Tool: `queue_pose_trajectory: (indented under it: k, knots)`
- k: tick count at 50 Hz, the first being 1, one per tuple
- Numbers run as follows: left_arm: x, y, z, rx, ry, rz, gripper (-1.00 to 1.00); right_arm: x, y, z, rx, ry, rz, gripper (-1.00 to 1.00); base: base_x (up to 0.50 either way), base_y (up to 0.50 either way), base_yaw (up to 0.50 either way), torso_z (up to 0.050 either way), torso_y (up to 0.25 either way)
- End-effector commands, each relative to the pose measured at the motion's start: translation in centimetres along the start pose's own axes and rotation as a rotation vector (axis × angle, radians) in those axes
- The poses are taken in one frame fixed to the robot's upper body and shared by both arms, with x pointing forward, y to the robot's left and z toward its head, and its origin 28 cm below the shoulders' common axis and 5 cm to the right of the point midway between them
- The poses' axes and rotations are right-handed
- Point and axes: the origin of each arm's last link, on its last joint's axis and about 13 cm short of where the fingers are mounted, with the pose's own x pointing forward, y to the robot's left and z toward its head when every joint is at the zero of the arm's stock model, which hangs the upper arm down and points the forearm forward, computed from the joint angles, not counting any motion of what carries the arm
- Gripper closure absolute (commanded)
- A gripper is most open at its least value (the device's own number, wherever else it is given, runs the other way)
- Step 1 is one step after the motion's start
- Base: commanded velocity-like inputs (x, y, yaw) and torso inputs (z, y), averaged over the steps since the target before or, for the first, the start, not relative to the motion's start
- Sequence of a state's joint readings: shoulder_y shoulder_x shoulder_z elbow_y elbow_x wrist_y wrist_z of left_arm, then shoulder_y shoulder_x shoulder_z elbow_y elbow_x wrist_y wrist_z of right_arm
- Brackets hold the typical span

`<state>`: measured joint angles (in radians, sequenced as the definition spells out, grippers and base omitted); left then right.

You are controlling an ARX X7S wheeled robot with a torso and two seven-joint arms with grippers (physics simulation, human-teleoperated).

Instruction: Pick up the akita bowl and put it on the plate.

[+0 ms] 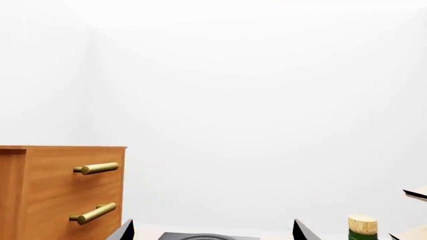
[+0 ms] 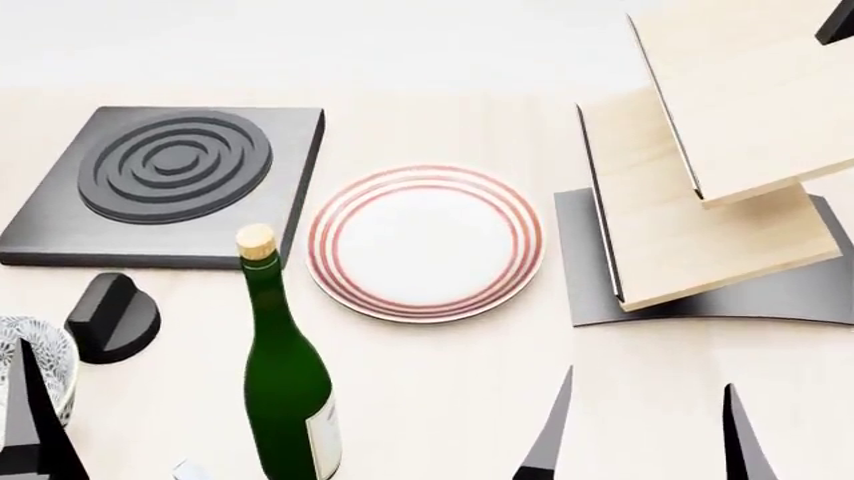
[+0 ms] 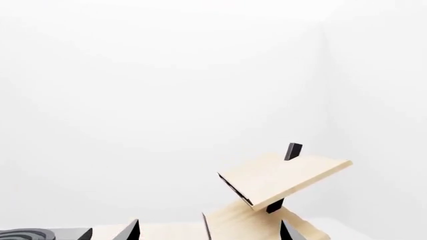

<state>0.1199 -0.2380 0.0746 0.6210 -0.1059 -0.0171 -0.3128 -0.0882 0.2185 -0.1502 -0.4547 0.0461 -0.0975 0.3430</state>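
Bowl [image 2: 30, 355] at bottom-left edge of head view, left of bottle [image 2: 283, 380], well apart from plate [image 2: 424, 242]. Left pincer [image 2: 30, 425] well above and short of bowl, state unclear; right pincer [image 2: 645, 430] apart, empty. Advised: grip rim squarely, lift clear of bottle.

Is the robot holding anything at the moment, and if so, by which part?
Nothing. Both the left gripper and right gripper are open and empty; the akita bowl sits untouched.
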Motion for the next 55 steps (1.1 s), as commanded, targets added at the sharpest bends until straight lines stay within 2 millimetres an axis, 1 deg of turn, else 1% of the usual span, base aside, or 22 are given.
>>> queue_pose_trajectory:
  k: [1,22,55]
  knots:
    - [0.00,0.01,-0.05,0.001,0.003,0.000,-1.00,0.03,0.11,-0.18,-0.010,0.000,-0.001,-1.00,0.01,0.00,0.00,0.000,0.000]
    - [-0.08,0.01,-0.04,-0.003,0.000,-0.004,-1.00,-0.15,0.06,-0.16,0.006,-0.011,0.019,-1.00,0.07,0.00,0.00,0.000,0.000]
    - [0.05,0.06,0.03,-0.003,0.001,-0.003,-1.00,-0.18,0.10,-0.17,0.007,-0.011,0.026,-1.00,0.17,0.00,0.00,0.000,0.000]
